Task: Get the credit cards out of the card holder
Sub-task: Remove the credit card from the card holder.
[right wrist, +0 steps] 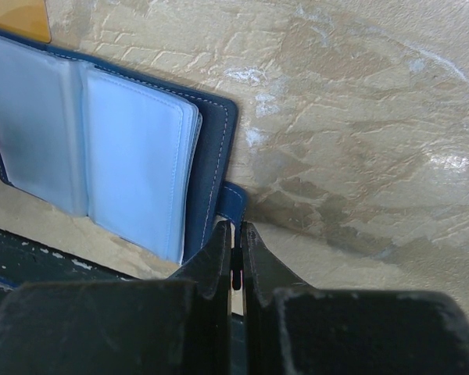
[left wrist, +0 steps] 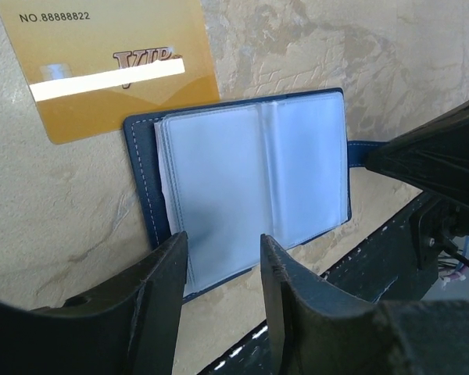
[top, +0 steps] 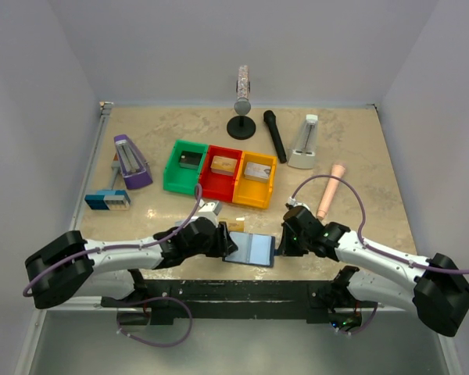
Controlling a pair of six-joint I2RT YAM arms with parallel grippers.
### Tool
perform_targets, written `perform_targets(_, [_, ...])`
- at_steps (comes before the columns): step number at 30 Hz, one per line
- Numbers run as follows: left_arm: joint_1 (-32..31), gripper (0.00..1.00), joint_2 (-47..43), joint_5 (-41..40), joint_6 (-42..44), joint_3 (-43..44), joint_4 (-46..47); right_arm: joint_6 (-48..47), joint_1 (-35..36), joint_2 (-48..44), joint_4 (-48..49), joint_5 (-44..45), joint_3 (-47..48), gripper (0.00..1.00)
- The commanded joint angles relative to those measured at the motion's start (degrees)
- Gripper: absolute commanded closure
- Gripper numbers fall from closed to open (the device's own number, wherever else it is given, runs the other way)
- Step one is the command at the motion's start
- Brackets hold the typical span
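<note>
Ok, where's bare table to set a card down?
Bare marble: far left between purple metronome and mic stand; far right beyond white metronome. Crowded: near edge, where left end effector, right end effector, open card holder and gold card bunch up.

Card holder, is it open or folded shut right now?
Open: the card holder lies spread flat, pale sleeves facing up. The right gripper pinches its strap; the left gripper is open.

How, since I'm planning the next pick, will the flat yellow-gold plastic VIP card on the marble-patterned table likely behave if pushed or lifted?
The yellow-gold plastic VIP card looks thin and lies flush on the marble-patterned table, so it probably slides easily and is hard to pinch from above. Its glossy face suggests slipperiness. It appears stiff and light, unlikely to roll.
</note>
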Motion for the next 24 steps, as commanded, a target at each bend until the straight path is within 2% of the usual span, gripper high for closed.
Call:
perform_targets(1, [-0.33,0.53,0.84,-0.24,-0.33,0.28,0.28,-0.52,0.10,0.10,1.21,-0.93,0.57,1.00])
perform_targets(18, [-0.42,0.53,6.29,3.89,0.02,1.86,3.09,-0.78,0.10,0.72,2.00,-1.28,0.92,1.00])
perform_targets(24, [-0.42,0.53,6.99,6.60,-0.15,1.25,7.83,-0.96,0.10,1.68,2.36,-1.28,1.53,1.00])
